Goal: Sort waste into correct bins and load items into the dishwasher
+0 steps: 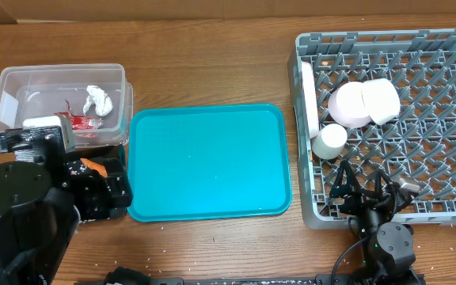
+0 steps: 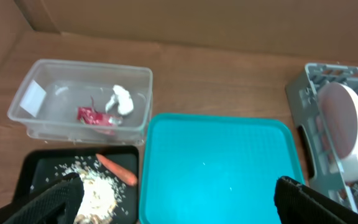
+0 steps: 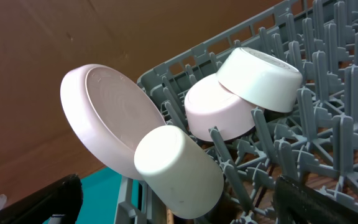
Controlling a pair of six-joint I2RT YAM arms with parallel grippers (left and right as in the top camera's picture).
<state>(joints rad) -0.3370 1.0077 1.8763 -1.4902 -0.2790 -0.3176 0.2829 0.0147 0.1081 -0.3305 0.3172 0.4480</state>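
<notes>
Currently: left gripper and right gripper spread wide, holding nothing.
You will find plate, cup, pink bowl and white bowl in the rack by the right gripper; the teal tray lies beside the left.

The left arm is sitting at the desk's near-left corner, with the left gripper spreading its jaws wide. The right arm is reaching in from the near-right corner, and the right gripper is also spreading its jaws.
</notes>
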